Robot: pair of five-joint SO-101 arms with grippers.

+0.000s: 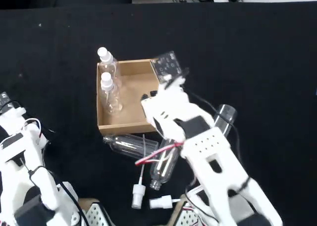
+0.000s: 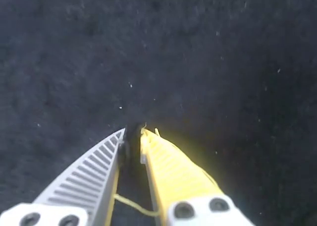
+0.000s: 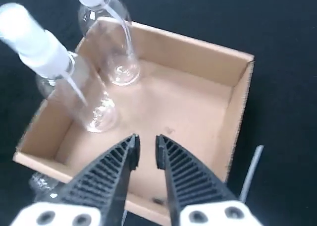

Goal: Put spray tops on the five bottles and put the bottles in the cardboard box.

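The cardboard box [image 1: 133,104] sits left of the table's middle. Two clear bottles with white spray tops [image 1: 106,62] [image 1: 110,92] stand inside along its left wall. The right wrist view shows the same box [image 3: 237,107] and the two bottles [image 3: 111,47] [image 3: 84,97]. My right gripper [image 3: 147,142] hovers over the box floor, shut and empty; its arm [image 1: 173,114] covers the box's right side. Three uncapped bottles lie on the cloth [image 1: 131,145] [image 1: 166,167] [image 1: 225,118]. My left gripper [image 2: 133,134] is shut over bare black cloth at the lower left.
Two loose white spray tops lie near the front edge, one with a long tube [image 1: 137,191] and one on its side [image 1: 161,202]. Red wire [image 1: 156,154] crosses the lying bottles. The left arm [image 1: 20,156] stands at the lower left.
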